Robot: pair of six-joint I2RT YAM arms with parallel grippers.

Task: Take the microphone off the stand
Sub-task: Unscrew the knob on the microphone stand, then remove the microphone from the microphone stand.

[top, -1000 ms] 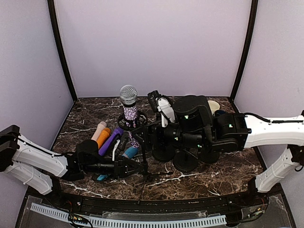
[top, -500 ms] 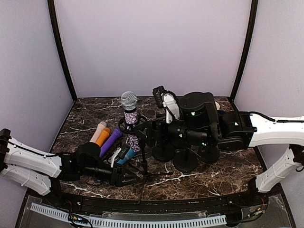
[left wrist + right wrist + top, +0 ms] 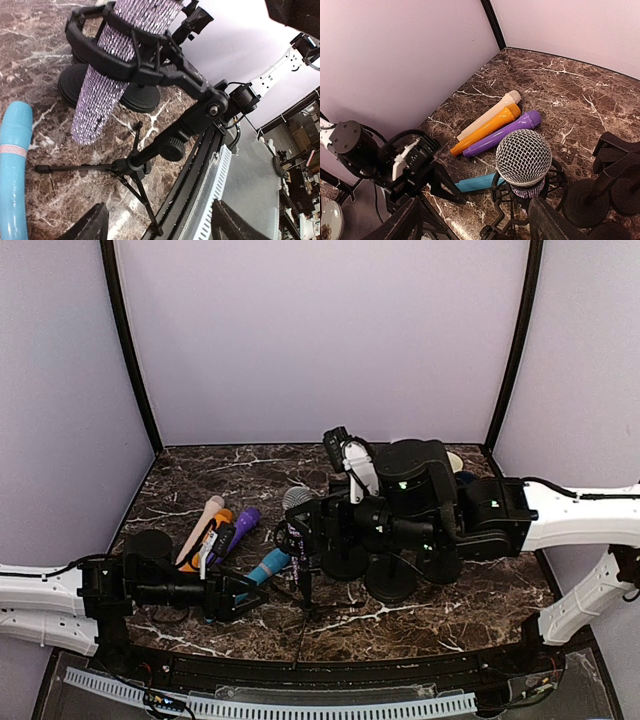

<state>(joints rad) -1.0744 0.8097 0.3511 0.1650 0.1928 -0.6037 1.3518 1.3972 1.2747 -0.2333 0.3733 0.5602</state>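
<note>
The microphone has a silver mesh head [image 3: 523, 156] and a glittery purple body [image 3: 110, 75]. It sits in the black shock-mount ring [image 3: 135, 60] of a small tripod stand [image 3: 131, 165]. In the top view its head [image 3: 297, 498] shows just left of my right gripper [image 3: 312, 525]. My right gripper [image 3: 482, 222] stands open above the head, a finger on each side, touching nothing. My left gripper [image 3: 160, 227] is open and empty, low over the table, apart from the tripod legs; from above, the left gripper [image 3: 235, 595] lies left of the stand.
Cream [image 3: 487, 115], orange [image 3: 487, 127] and purple [image 3: 502, 132] toy microphones lie side by side at the left, a blue one [image 3: 477, 182] nearer the stand. Round black stand bases [image 3: 390, 580] sit under the right arm. The table's front rail [image 3: 200, 200] runs close to the tripod.
My left gripper has opened, let go of the stand's leg and drawn back to the left. The microphone head now shows lower and further right, under my right gripper.
</note>
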